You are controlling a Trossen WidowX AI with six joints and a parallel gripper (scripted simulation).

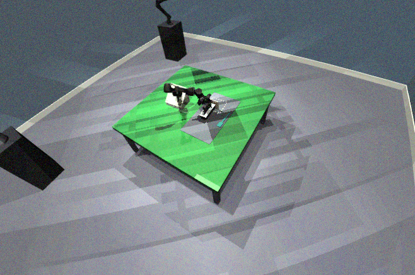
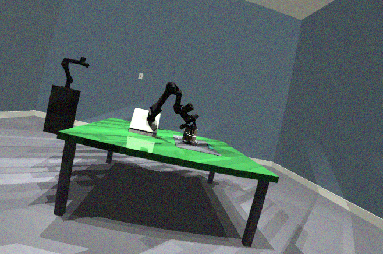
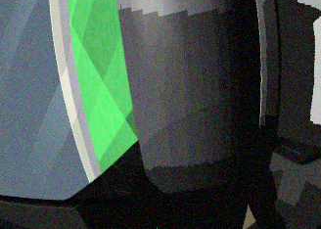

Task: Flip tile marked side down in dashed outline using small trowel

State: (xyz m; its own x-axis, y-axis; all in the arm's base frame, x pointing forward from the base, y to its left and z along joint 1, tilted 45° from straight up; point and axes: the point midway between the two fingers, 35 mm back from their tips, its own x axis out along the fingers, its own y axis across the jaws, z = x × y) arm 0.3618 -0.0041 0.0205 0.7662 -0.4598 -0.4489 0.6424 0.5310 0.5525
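My gripper [image 1: 206, 105] [image 2: 191, 128] is over the grey mat [image 1: 194, 128] [image 2: 202, 148], shut on the trowel. The trowel is mostly hidden among the dark fingers and shadow. The tile [image 1: 209, 111] [image 2: 186, 137] seems to stand steeply tilted on the mat below the gripper, a pale side showing in the top view and a tan-brown one in the exterior view. Its marked side cannot be made out. The dashed outline [image 1: 224, 108] is just beyond the tile. A dark curved shape fills the middle of the wrist view and hides the contact.
A teal flat tool [image 1: 220, 124] [image 2: 210, 147] lies on the mat beside the tile. A white slanted block [image 1: 172, 101] [image 2: 138, 120] stands by my arm's base on the green table [image 1: 194, 154] [image 2: 105, 133]. Another arm stands on a black pedestal [image 1: 172, 41] [image 2: 61, 108] beyond the table.
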